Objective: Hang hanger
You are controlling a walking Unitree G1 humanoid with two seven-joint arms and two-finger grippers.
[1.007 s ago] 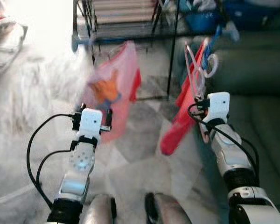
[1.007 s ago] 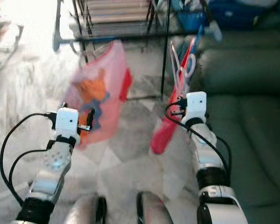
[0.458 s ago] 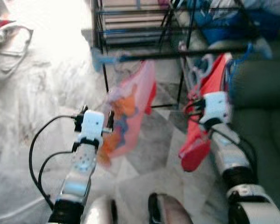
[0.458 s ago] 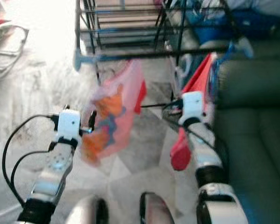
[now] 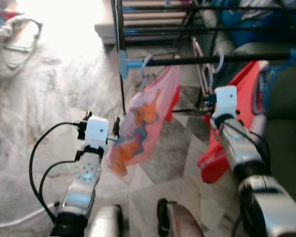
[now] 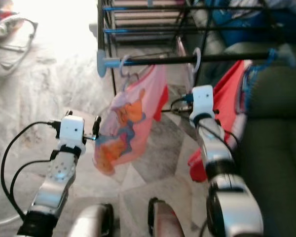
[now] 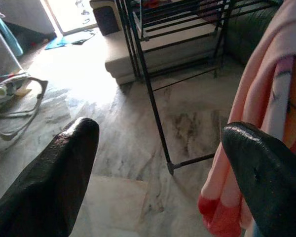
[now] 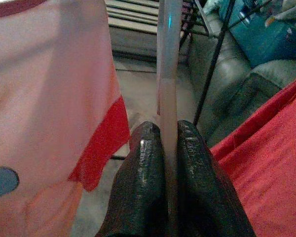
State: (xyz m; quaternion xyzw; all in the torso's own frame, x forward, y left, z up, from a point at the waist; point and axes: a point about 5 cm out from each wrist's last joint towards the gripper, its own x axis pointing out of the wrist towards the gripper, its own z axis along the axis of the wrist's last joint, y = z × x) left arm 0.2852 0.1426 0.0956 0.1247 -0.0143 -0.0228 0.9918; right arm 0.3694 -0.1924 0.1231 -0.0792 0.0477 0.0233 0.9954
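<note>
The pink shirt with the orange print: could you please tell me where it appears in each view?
Left eye view: pink shirt hanging at centre.
Right eye view: centre, likewise.
Left wrist view: beside the open left tool, at.
Right wrist view: beside the gripped hanger, at.
Shared landmark: black drying rack.

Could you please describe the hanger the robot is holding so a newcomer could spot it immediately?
Find the black rack rail. Between the pink printed shirt and the red garment hangs a pale hanger, pinched by the right tool. Unlike its neighbours, it carries no clothing.
</note>
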